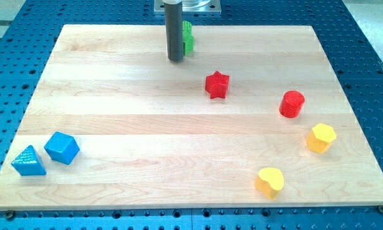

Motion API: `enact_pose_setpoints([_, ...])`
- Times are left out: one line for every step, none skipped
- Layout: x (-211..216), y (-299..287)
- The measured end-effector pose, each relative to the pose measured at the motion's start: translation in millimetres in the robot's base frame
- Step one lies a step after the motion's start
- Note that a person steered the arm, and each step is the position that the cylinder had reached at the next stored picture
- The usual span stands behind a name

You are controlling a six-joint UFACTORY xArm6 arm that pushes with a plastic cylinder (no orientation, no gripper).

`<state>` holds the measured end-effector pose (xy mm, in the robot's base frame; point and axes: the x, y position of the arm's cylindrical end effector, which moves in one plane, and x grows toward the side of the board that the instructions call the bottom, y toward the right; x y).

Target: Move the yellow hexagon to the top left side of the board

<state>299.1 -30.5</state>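
No legible txt or nos.

The rod [175,32] hides part of the green block [188,37], shape unclear.

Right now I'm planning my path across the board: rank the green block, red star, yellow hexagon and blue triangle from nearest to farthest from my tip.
1. Green block: touching or nearly touching my tip, on its right.
2. Red star: lower right, mid-board.
3. Yellow hexagon: right edge.
4. Blue triangle: bottom left corner.

The last two are fairly close to call.
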Motion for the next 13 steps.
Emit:
enact_pose_setpoints([0, 0])
enact_pose_setpoints([10, 14])
enact_pose_setpoints([25, 121])
enact_pose_setpoints([92, 223])
enact_pose_setpoints([191, 292])
enact_pose_setpoints([230, 297])
enact_pose_setpoints([228, 203])
enact_pose_setpoints([200, 54])
enact_pose_setpoints([146, -59])
enact_pose_setpoints([197, -88])
enact_pose_setpoints([161, -131])
enact_pose_setpoints([116, -126])
enact_pose_setpoints([173, -122])
